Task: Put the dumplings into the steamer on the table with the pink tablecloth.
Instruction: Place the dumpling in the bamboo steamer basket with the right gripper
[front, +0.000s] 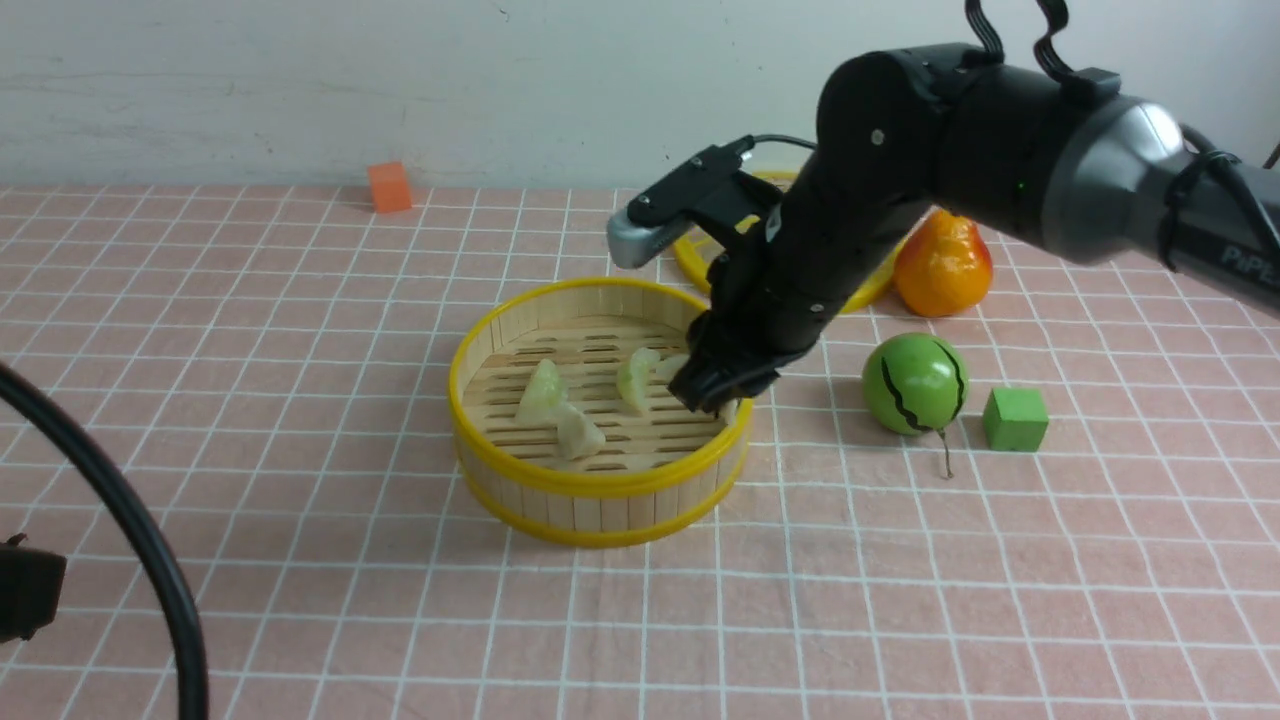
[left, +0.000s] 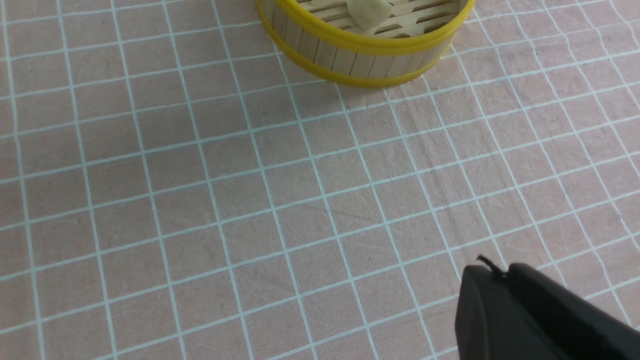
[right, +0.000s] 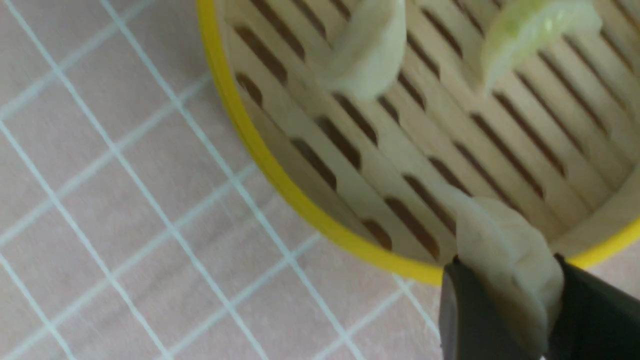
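The right arm (front: 1000, 130), lettered "PiPE" on its sleeve, sets the right gripper (front: 715, 392) at the right rim of the round bamboo-slat steamer with yellow rims (front: 600, 480). Its jaws pinch one pale crescent-shaped toy dumpling (right: 505, 260). Three more dumplings (front: 580, 435) lie inside the steamer. It stands on the desk's pink grid-lined tablecloth (front: 300, 400). The left gripper (left: 507, 285) has its jaws pressed together.

— Where does the front camera sit?
— Between the robot's arms, raised, facing forward and down over the table (front: 300, 600) to the wall (front: 300, 80).
— And the wrist ones?
— The left looks down on the cloth (left: 200, 200) from some way off, catching only the steamer (left: 365, 47) at the frame's edge. The right hangs very close over its rim. All three views share that steamer.
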